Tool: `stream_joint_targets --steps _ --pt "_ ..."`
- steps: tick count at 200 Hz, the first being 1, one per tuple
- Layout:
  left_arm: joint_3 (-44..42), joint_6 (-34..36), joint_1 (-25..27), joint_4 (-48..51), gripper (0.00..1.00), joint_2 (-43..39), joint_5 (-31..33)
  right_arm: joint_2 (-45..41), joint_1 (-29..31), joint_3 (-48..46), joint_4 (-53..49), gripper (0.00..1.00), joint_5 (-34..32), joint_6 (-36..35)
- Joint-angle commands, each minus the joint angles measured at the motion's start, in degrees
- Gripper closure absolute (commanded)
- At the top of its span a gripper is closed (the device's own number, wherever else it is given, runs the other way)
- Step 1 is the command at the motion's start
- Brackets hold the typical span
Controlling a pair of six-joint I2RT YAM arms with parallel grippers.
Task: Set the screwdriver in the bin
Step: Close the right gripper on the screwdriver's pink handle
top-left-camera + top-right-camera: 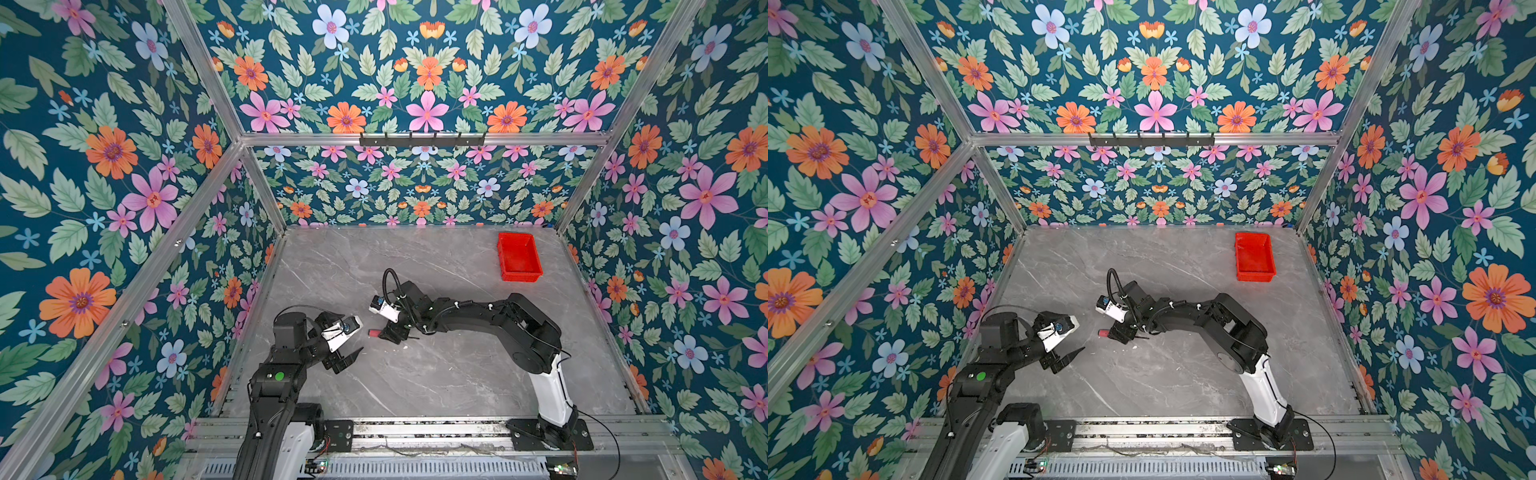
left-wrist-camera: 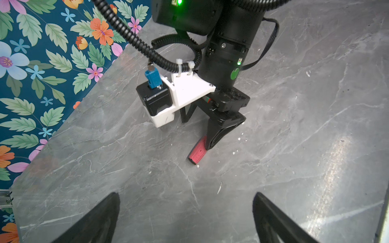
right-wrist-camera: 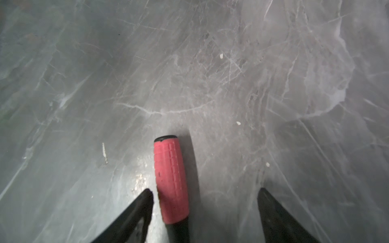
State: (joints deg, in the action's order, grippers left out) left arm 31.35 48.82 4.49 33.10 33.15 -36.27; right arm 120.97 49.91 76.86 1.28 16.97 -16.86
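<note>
The small red-handled screwdriver (image 3: 170,183) lies flat on the grey marble tabletop (image 1: 436,374), near centre, between the spread jaws of the right gripper (image 3: 205,190) (one finger almost touching it). Just left, the left gripper (image 2: 185,194) is spread too. The low rectangular red plastic bin (image 1: 521,275) sits far right.

The right arm (image 1: 478,316) stretches low from its base toward the middle, elbow bent and wrist tipped down. The right gripper (image 3: 205,190) points downward with its 2 fingers spread apart. The left arm (image 1: 286,365) sits folded near its base. The left gripper (image 2: 186,195) is raised and angled toward the right one, its 2 fingers wide apart.
</note>
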Motion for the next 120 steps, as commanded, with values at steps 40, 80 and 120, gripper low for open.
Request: stream_joint_targets --steps 40,80,120 --pt "-0.1 0.8 -0.1 -0.4 0.0 0.5 -0.5 2.9 0.1 2.0 -3.1 0.44 -0.7 -0.3" --pt "0.3 1.6 -0.1 -0.6 0.0 1.3 -1.2 3.3 0.1 2.1 -3.5 0.62 -0.8 0.3" --pt "1.6 0.6 -0.1 -1.2 0.0 2.8 -0.7 2.1 0.1 1.3 -3.3 0.81 -1.3 0.8"
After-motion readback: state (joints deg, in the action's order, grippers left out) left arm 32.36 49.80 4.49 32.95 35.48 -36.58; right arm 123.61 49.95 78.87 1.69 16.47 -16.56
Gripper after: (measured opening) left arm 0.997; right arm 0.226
